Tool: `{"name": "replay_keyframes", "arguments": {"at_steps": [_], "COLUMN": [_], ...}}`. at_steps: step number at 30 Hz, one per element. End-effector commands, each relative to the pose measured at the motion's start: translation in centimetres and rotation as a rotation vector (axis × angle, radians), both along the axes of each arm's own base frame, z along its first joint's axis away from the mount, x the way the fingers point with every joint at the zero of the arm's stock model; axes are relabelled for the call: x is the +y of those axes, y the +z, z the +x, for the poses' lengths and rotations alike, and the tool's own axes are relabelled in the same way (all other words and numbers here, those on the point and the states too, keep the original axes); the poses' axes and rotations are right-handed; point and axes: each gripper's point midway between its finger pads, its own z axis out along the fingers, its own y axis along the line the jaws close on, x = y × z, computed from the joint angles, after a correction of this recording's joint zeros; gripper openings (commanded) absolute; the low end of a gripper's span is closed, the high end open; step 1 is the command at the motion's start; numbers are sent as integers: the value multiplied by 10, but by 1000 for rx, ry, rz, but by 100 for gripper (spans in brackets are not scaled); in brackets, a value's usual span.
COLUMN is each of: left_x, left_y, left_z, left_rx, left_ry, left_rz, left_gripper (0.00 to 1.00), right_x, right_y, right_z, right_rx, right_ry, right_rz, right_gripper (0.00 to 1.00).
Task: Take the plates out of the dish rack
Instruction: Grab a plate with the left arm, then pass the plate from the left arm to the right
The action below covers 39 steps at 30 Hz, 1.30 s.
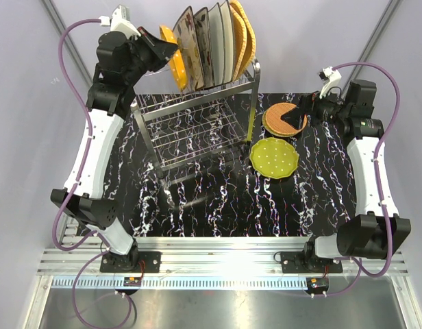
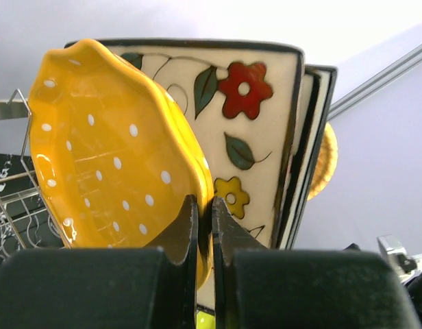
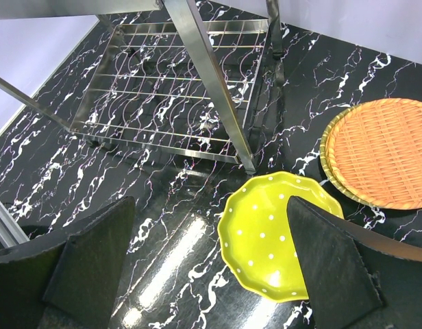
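Left hand (image 2: pixel 203 205) clamped on orange dotted plate (image 2: pixel 108 144), 9 o'clock end of the row atop dish rack (image 1: pixel 197 116). Right hand (image 3: pixel 209 205) spread wide apart, over woven plate (image 1: pixel 271 118). Lime plate (image 1: pixel 274 157) lies on surface (image 1: pixel 218 205), both at rack's 3 o'clock.

I see the dish rack (image 1: pixel 197 103) as bright polished steel wire, and the surface (image 1: pixel 218 205) under it as glossy black, veined white like marble. The dotted orange plate (image 2: pixel 108 144) and lime-green plate (image 3: pixel 259 240) look smooth and glazed, the tan plate (image 3: pixel 386 151) at far right coarsely woven, my right fingers (image 3: pixel 331 260) matt black.
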Motion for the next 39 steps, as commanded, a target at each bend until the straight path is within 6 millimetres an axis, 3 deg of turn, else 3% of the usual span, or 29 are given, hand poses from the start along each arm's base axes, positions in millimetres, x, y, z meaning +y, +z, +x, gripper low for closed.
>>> {"name": "replay_keyframes", "arguments": {"at_steps": [1, 19, 28, 39], "left_x": [20, 25, 27, 35], "left_y": [144, 174, 185, 199], "left_z": [-64, -84, -97, -119], "left_rx": [-432, -513, -538, -563], "left_ry": [-2, -12, -23, -15], "left_rz": [-133, -177, -207, -262], "left_gripper": [0, 0, 0, 0], "right_x": [7, 8, 12, 48], "right_y": [34, 33, 43, 75], "right_z": [-4, -9, -14, -33], "right_rx": [-101, -98, -113, -207], "right_ry": [30, 42, 64, 214], "right_rz": [7, 12, 26, 30], "right_gripper": [100, 100, 100, 100]}}
